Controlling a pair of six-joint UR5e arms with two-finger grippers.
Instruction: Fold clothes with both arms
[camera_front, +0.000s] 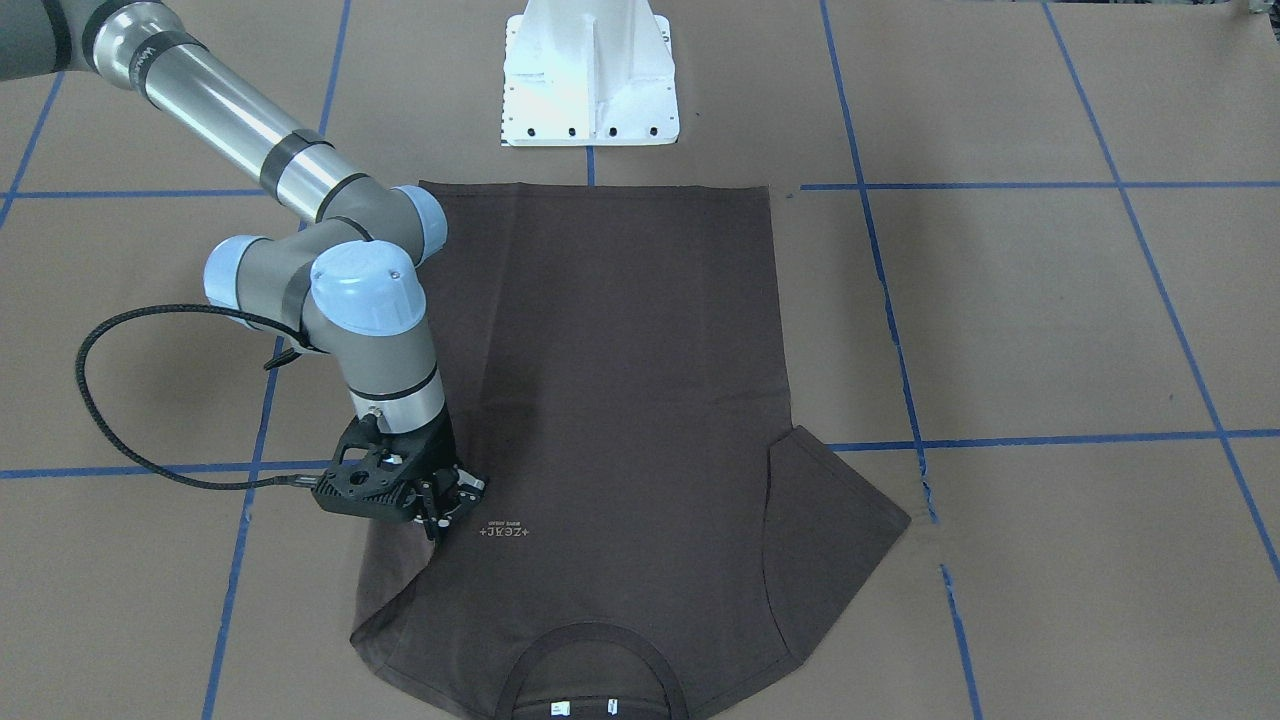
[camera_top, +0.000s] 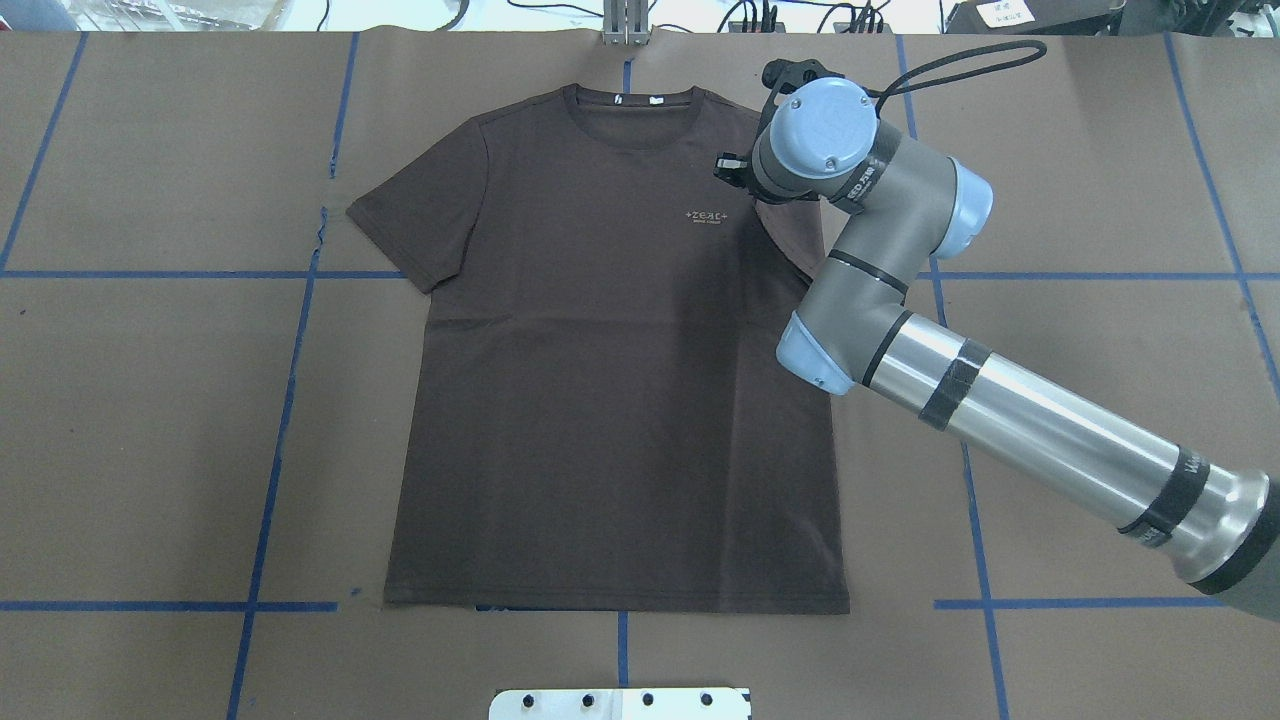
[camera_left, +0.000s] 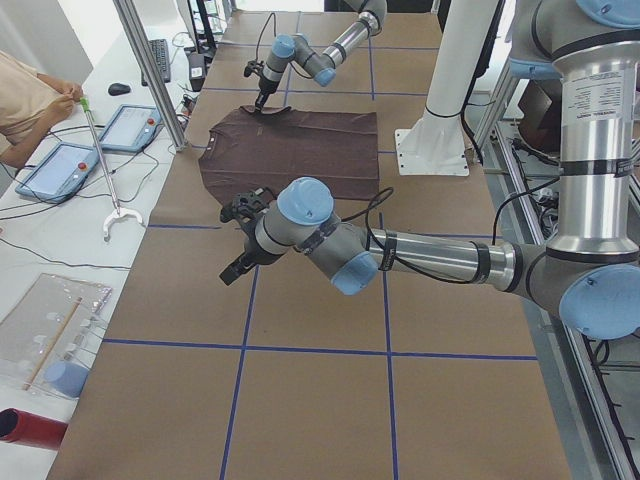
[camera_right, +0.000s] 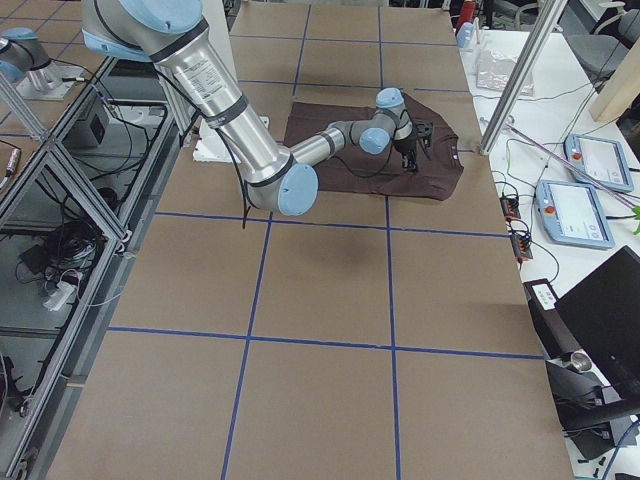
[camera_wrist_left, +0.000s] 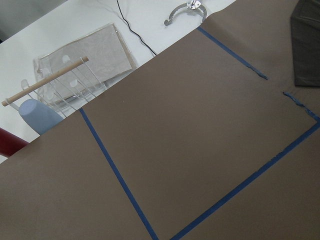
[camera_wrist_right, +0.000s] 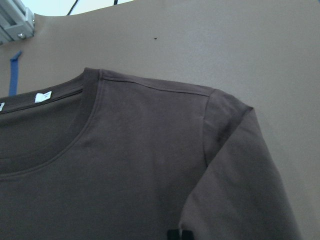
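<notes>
The dark brown T-shirt (camera_top: 600, 400) lies flat, front up, collar (camera_front: 590, 650) away from the robot's base, pale logo (camera_front: 503, 532) showing. My right gripper (camera_front: 440, 520) is low over the shirt's right sleeve and is shut on that sleeve. The right wrist view shows the sleeve (camera_wrist_right: 235, 165) drawn up to the fingertips (camera_wrist_right: 173, 234). In the overhead view the wrist hides the gripper. My left gripper (camera_left: 238, 268) shows only in the exterior left view, above bare table off the shirt's left side; it is open. The other sleeve (camera_front: 840, 520) lies flat.
The white pedestal base (camera_front: 590, 75) stands behind the shirt's hem. Blue tape lines (camera_top: 280, 400) cross the brown table cover. A clear rack with a wooden dowel (camera_wrist_left: 45, 89), tablets (camera_left: 60, 165) and an operator (camera_left: 25, 105) are beyond the table's far edge.
</notes>
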